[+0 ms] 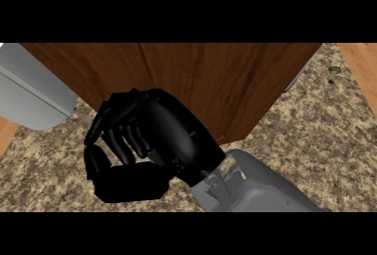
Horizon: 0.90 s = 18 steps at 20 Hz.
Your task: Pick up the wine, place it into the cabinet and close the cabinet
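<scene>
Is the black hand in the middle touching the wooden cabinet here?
Cannot tell. In the head view the right hand overlaps the cabinet at its lower edge, but looking steeply down, neither contact nor a gap shows plainly.

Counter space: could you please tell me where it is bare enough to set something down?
Bare counter lies right of the cabinet, toward the wood edge. A smaller bare patch sits lower left, below the grey object. The middle is crowded: the right hand is against the cabinet.
</scene>
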Each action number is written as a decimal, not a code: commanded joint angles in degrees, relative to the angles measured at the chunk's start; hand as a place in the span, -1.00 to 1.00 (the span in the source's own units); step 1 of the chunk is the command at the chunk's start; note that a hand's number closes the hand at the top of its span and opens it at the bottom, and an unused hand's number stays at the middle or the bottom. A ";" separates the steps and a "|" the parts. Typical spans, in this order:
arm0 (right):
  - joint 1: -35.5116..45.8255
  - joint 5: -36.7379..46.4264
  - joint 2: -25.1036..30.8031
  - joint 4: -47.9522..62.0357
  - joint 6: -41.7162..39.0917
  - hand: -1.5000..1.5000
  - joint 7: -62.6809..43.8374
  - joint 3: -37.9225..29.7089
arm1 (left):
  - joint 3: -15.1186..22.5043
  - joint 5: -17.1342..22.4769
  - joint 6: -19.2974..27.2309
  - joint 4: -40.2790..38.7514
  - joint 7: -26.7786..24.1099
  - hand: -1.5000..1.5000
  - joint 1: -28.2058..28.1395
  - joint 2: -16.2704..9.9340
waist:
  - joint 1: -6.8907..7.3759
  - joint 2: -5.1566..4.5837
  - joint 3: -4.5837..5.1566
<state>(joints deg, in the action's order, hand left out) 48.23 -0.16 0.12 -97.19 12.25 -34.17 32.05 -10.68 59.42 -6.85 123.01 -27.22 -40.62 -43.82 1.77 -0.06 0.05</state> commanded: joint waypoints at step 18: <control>10.47 -0.19 5.49 29.49 -10.32 1.00 19.88 -17.80 | 10.75 -7.81 8.68 0.70 10.94 -1.00 13.70 5.65 | -1.61 -0.66 -0.05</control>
<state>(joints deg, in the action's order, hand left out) 56.24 -2.24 0.67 -75.21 0.73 -16.15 20.65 -2.21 53.21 -0.92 123.64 -17.45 -29.97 -39.19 1.03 1.20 0.73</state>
